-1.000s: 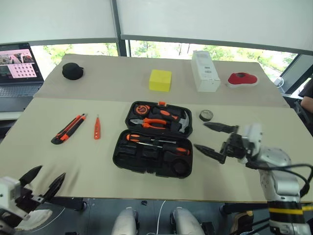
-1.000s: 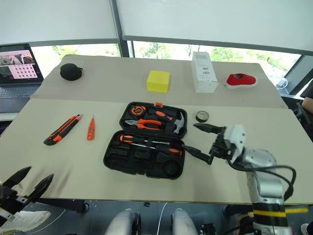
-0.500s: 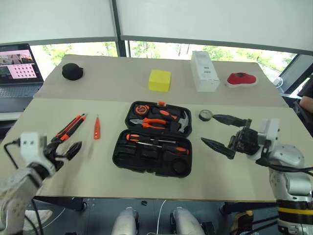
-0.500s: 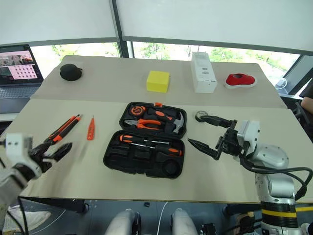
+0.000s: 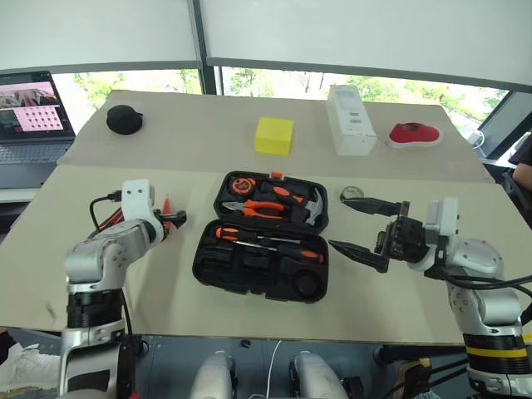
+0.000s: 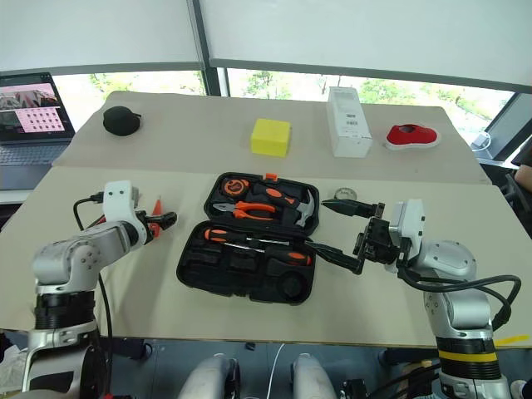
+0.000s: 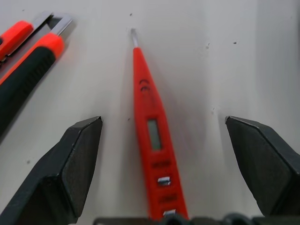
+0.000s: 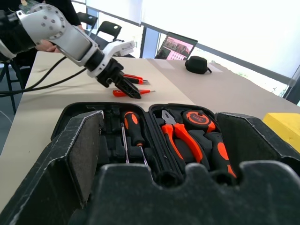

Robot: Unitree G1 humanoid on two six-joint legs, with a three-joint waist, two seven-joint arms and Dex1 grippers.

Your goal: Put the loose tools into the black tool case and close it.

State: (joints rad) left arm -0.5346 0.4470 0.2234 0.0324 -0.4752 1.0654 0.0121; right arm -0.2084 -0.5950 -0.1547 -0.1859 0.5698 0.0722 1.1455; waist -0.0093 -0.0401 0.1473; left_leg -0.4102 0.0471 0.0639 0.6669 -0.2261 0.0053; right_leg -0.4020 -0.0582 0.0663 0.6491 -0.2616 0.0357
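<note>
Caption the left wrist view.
Open left gripper straddling the orange tester screwdriver, utility knife alongside.

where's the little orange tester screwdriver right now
The orange tester screwdriver lies on the table left of the open black tool case, beside the utility knife, between the open fingers of the left gripper.

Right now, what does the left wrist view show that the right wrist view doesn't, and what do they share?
Left wrist view alone: a close look at the orange tester screwdriver, its small window and metal tip, lying untouched between the open left claw fingers.

Right wrist view alone: the open black tool case with pliers, tape measure and two screwdrivers seated; round black pouch; laptop; yellow block.

Both: the tester screwdriver, the orange-and-black utility knife, the left claw, the beige tabletop.
</note>
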